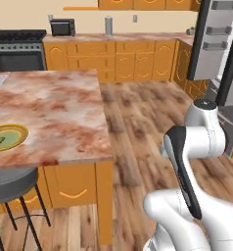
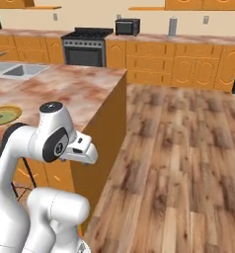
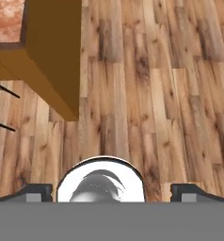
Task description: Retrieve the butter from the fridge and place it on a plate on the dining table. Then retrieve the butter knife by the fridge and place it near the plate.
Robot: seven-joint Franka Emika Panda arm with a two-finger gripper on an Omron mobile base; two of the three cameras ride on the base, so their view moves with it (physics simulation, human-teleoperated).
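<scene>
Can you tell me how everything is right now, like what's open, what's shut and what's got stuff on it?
fridge: one door swung open
plate: flat on the dining table, a thin dark sliver lying in it
gripper: open, holding nothing, pointing down at the wooden floor
stool: upright, tucked against the table edge
sink: nothing in its basin that I can make out

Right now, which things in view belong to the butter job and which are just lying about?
Job:
plate, dark sliver lying on it
dining table
fridge
gripper, open

Lying about:
stove
toaster
sink
stool
</scene>
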